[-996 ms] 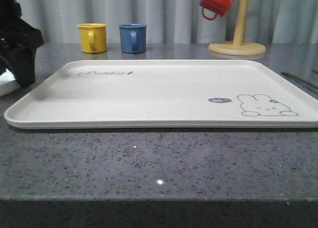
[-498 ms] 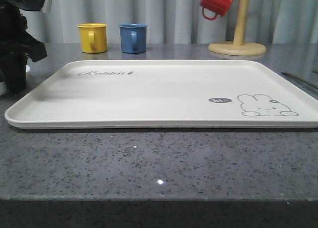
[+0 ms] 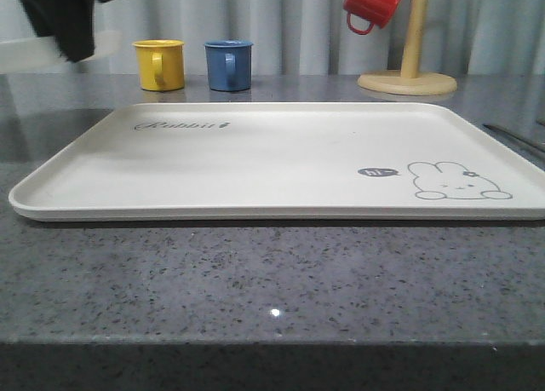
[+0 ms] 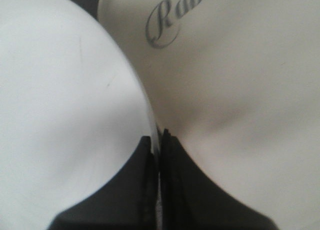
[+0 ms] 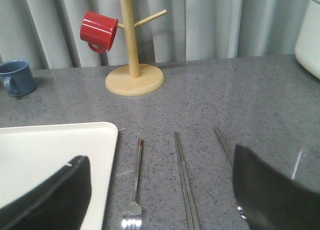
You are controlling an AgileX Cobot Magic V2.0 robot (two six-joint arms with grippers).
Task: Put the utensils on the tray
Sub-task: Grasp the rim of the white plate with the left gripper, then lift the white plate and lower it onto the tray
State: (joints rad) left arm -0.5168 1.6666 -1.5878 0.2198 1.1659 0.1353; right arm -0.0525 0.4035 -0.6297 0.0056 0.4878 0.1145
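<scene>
L end effector [image 4: 159,145] is clamped shut on the rim of the plate [image 4: 60,120], held up off the table [image 3: 255,272] over the tray [image 3: 281,161] near its "Rabbit" corner; plate blurred and mostly cut off in front view. R end effector [image 5: 160,190] hangs w/ fingers spread wide, holding nothing. Fork [image 5: 135,190], chopsticks [image 5: 184,177] and spoon [image 5: 225,147] lie on table just beside tray, long axes roughly parallel; fork tines point toward R wrist cam, spoon partly hidden by a finger.

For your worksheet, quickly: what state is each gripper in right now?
Left gripper: shut on the white plate's rim.
Right gripper: open, holding nothing.
</scene>
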